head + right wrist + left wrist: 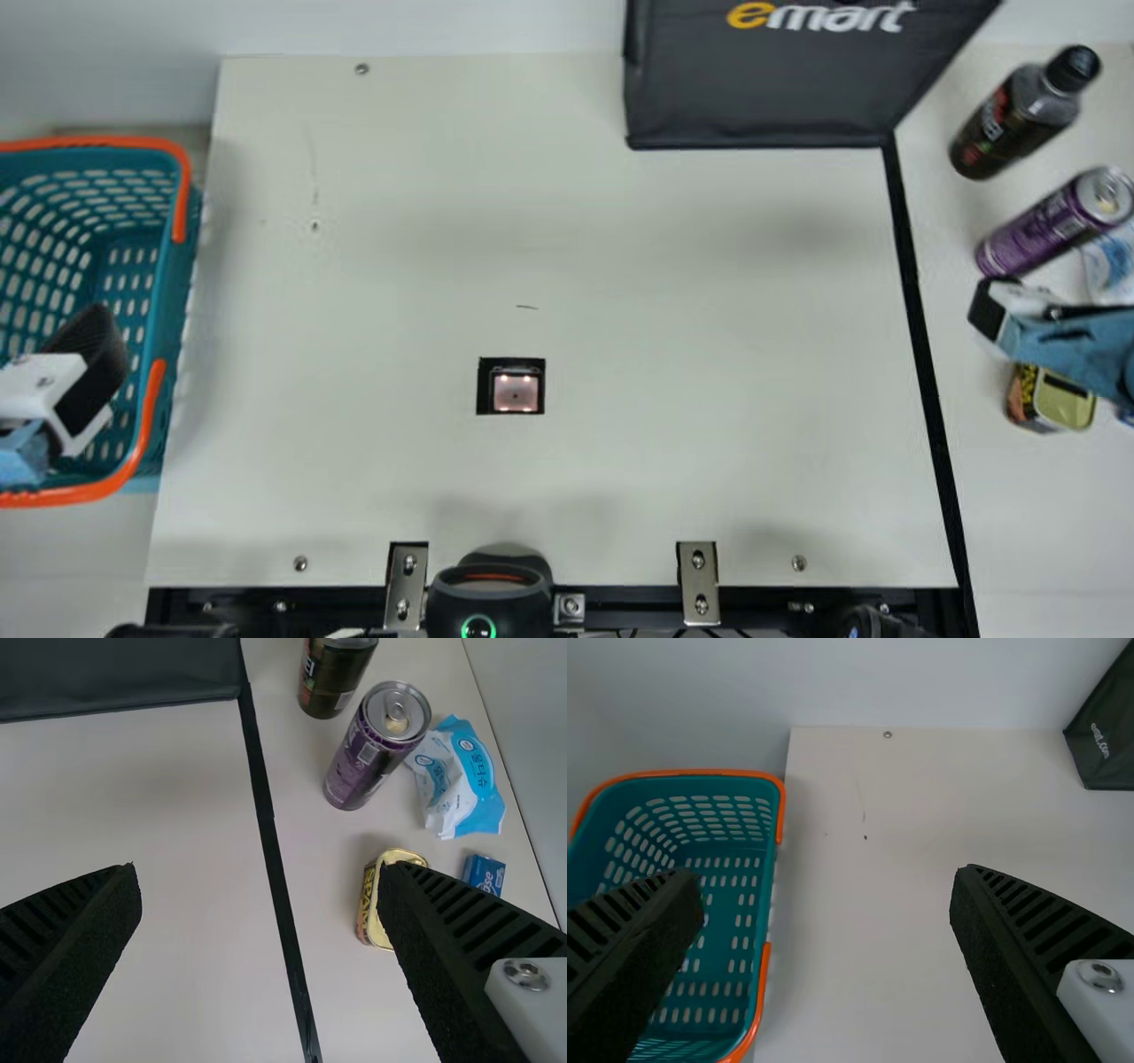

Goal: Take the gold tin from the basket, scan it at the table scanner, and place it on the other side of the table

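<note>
Tin (1067, 403), gold, stands lower right in the main view beyond the black strip (924, 354), just below the nearer right gripper (262, 870) — both it and the left gripper (826, 873) wide open, empty — so withdrawal probably remains.

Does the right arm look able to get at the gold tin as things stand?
Probably yes: its end effector hangs open near the gold tin, and the purple can stands apart from the tin, though a sideways shift looks needed first.
</note>
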### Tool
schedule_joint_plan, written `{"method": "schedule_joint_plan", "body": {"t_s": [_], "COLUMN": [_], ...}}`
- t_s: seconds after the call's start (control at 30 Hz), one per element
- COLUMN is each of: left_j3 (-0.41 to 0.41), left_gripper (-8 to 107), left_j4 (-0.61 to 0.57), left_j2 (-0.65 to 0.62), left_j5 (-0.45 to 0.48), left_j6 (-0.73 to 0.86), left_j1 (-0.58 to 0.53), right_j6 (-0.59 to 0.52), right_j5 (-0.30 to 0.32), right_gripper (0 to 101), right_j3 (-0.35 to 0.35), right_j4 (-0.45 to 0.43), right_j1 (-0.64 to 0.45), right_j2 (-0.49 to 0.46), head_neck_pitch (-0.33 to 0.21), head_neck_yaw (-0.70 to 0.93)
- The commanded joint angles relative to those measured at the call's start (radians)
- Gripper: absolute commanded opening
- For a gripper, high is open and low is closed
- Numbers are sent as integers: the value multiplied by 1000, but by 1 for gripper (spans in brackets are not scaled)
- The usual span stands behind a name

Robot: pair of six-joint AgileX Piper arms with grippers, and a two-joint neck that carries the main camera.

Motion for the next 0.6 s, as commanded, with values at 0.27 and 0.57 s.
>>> {"method": "schedule_joint_plan", "body": {"t_s": [0.27,0.57], "left_j3": [0,0], "left_gripper": [90,90], "left_j4": [-1,-1], "left_j2": [0,0], "left_j5": [0,0], "left_j6": [0,0], "left_j1": [0,0], "right_j6": [81,155], "right_j5": [24,52], "right_gripper": [95,95], "right_j3": [-22,-42], "right_j4": [-43,-84], "right_j1": [186,343], "right_j2": [-100,-190], "head_neck_pitch": [-30,-30], "head_neck_yaw": [3,3]}}
